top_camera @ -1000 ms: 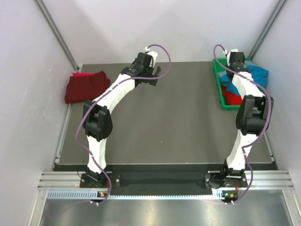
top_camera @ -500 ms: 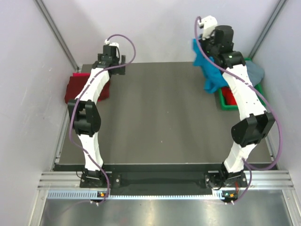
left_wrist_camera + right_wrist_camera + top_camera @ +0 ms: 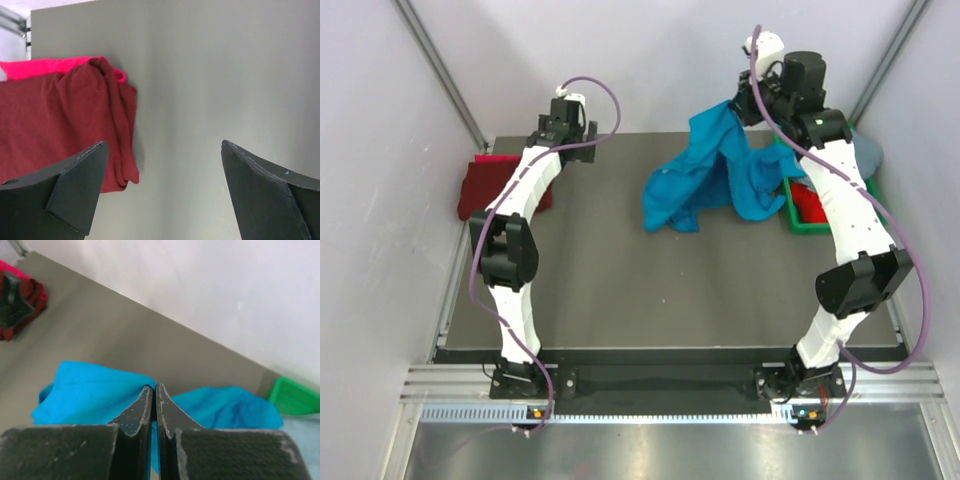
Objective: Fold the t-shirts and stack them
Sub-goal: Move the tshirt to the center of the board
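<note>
From above, your right pincer [image 3: 748, 100] holds the turquoise shirt [image 3: 705, 175] up beside the bin [image 3: 788, 212], its end draped on the tabletop [image 3: 620, 280]. The wrist view also shows the fingers [image 3: 135, 415] clamped on the cloth. Your left pincer [image 3: 162, 145], wide apart, hovers near the maroon shirt [image 3: 50, 115], a pink one [image 3: 45, 65] beneath it.

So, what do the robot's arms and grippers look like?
Both the left arm and the right arm have white links and black joints, with a purple cable looping along each. The left gripper and the right gripper have dark, wedge-shaped fingers.
</note>
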You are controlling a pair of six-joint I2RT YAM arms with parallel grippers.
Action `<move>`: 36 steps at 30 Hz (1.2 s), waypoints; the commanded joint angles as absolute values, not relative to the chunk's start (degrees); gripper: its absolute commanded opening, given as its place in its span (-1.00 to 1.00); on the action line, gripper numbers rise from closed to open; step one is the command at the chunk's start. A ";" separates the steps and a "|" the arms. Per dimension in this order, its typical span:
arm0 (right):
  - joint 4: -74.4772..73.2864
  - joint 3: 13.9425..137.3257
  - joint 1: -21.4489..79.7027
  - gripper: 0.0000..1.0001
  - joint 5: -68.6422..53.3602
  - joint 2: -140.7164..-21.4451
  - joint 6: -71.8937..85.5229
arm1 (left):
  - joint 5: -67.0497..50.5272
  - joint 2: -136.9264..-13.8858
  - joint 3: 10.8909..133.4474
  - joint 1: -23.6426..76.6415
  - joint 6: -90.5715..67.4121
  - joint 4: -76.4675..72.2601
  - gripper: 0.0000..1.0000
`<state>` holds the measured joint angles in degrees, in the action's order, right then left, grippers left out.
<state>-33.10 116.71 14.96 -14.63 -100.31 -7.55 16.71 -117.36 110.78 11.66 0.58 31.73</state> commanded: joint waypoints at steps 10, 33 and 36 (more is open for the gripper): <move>-29.80 125.50 21.51 -1.00 -24.87 -101.51 -0.36 | 22.41 -111.97 108.72 10.28 0.79 29.09 0.98; -25.39 123.35 7.24 -1.00 -20.39 -103.38 10.55 | 25.49 -109.51 106.34 9.49 1.41 28.04 0.98; -26.71 107.18 3.79 -0.97 -18.73 -99.42 8.79 | 24.44 -110.12 107.22 9.49 1.06 28.47 0.98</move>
<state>-24.16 115.79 6.20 -20.56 -103.79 10.39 24.88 -111.09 105.56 9.80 1.43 30.15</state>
